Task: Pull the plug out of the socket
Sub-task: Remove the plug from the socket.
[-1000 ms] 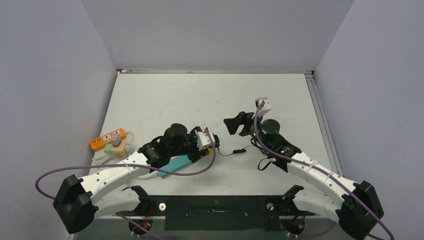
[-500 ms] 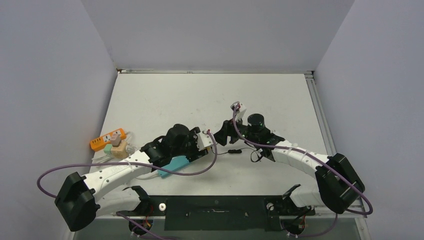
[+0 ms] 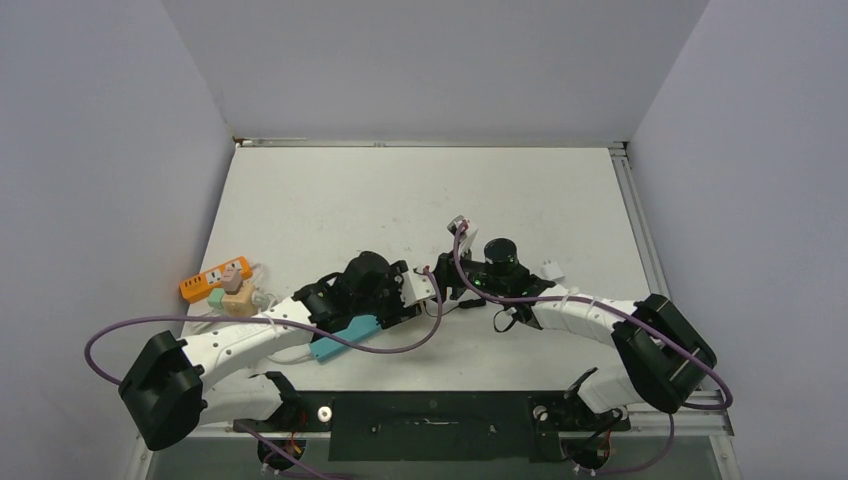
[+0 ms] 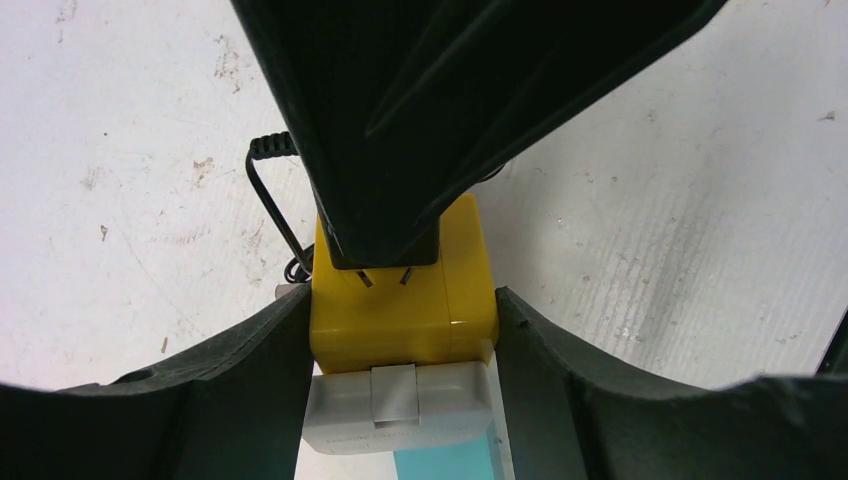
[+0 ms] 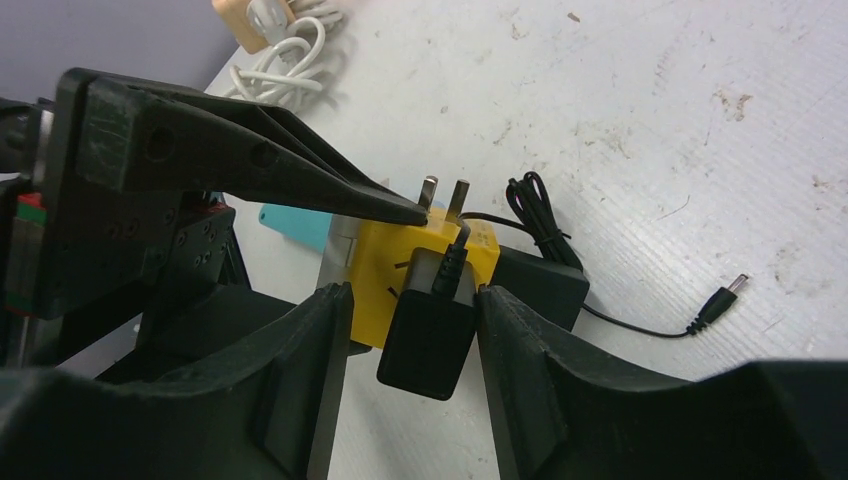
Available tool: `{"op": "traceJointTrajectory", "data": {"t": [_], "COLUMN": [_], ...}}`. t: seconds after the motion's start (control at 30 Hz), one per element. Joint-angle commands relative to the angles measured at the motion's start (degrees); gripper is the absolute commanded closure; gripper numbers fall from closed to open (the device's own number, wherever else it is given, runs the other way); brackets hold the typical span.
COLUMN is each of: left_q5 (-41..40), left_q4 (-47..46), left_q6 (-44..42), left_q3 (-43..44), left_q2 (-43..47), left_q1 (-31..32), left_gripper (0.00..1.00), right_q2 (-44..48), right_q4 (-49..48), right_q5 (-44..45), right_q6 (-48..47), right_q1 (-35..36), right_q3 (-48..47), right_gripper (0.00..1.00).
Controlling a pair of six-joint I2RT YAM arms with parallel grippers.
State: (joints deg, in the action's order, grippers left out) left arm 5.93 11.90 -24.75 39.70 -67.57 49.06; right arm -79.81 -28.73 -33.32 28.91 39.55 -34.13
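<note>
My left gripper (image 4: 400,310) is shut on a yellow socket block (image 4: 400,300) with a white base (image 4: 400,405) and holds it just above the table. A black plug (image 5: 430,335) sits in the socket's face, and the socket block's own two prongs (image 4: 385,277) show. My right gripper (image 5: 412,300) is open and straddles the plug. Its right finger (image 5: 545,370) touches the plug, and a gap remains at its left finger (image 5: 310,360). In the top view both grippers, left (image 3: 415,290) and right (image 3: 450,285), meet at the table's centre front.
The plug's black cord (image 5: 535,215) runs to a barrel connector (image 5: 725,295) on the table. A teal strip (image 3: 345,335) lies under the left arm. An orange power strip (image 3: 215,278) and a beige plug with white cable (image 3: 237,300) lie at the left edge.
My right arm has swung left and down to the left gripper, and its jaws now straddle the black plug. The left gripper has shifted slightly with the socket.
</note>
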Motion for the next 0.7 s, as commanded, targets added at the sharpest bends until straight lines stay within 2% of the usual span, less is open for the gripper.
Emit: {"op": "traceJointTrajectory", "data": {"t": [0.0,0.27,0.47,0.67], "left_q5": [-0.57,-1.85,-3.11,-2.77], "left_q4": [-2.18,-1.82,-2.07,-2.76], "left_q6": [-0.91,-1.0,-1.26,-1.29], "left_q3": [3.71,3.86,3.51,3.01], "left_q2": [0.23,0.25,0.96,1.08], "left_q1": [0.67,0.78,0.78,0.79], "left_gripper": [1.0,1.0,1.0,1.0], "right_q2": [-1.18,-1.27,-1.45,-2.02], "right_q4": [-3.52,-3.51,-2.82,-4.06], "right_q5": [0.9,1.74,2.06,0.89], "right_q6": [-0.83,-0.89,-0.94,1.05], "right_q1": [0.87,1.51,1.35,-0.57], "right_q3": [-1.03,-0.97,-1.09,-0.55], "right_gripper": [0.52,0.6,0.83,0.92]}}
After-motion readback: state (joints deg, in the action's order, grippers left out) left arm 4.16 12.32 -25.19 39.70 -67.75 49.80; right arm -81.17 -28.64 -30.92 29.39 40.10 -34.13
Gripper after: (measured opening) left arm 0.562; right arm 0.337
